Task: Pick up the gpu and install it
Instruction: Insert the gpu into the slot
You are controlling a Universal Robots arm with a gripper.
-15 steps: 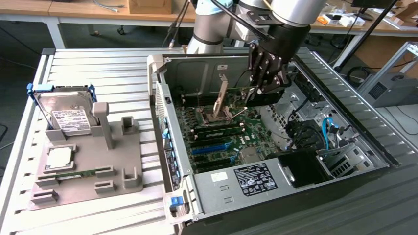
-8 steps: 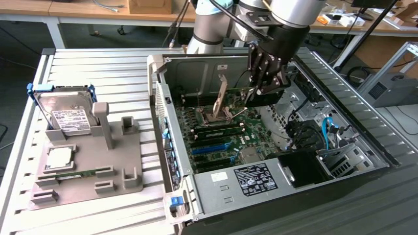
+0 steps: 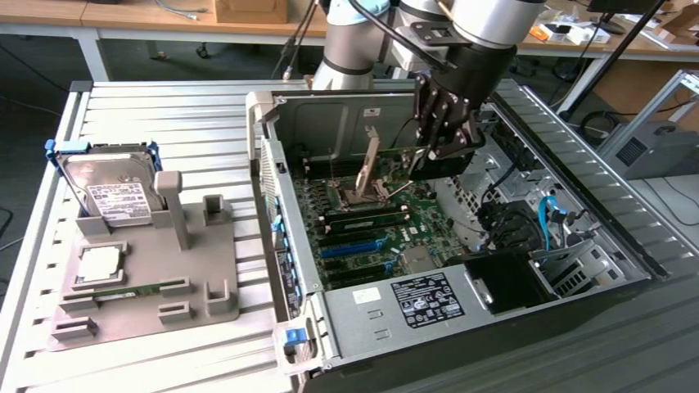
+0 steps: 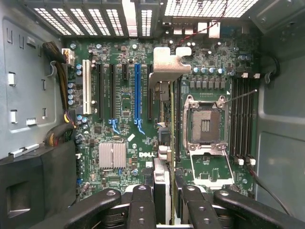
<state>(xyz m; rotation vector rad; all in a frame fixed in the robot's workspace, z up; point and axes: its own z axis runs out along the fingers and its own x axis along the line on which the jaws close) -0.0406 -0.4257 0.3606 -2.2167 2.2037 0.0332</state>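
Gripper (image 4: 166, 195), partly closed, clamps the gpu (image 4: 165, 67) edge-on above the motherboard (image 4: 125, 107), near the blue PCIe slot (image 4: 137, 90). Installation looks underway; seating calls for squaring the card's edge over its slot.

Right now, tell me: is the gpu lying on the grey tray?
No: the gripper holds the gpu edge-on over the motherboard inside the case.

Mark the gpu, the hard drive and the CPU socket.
gpu (image 4: 167, 64): wrist view, on its silver end bracket.
hard drive (image 3: 114, 199): exterior view, on its white label.
CPU socket (image 4: 205, 125): wrist view, on the middle of the socket.
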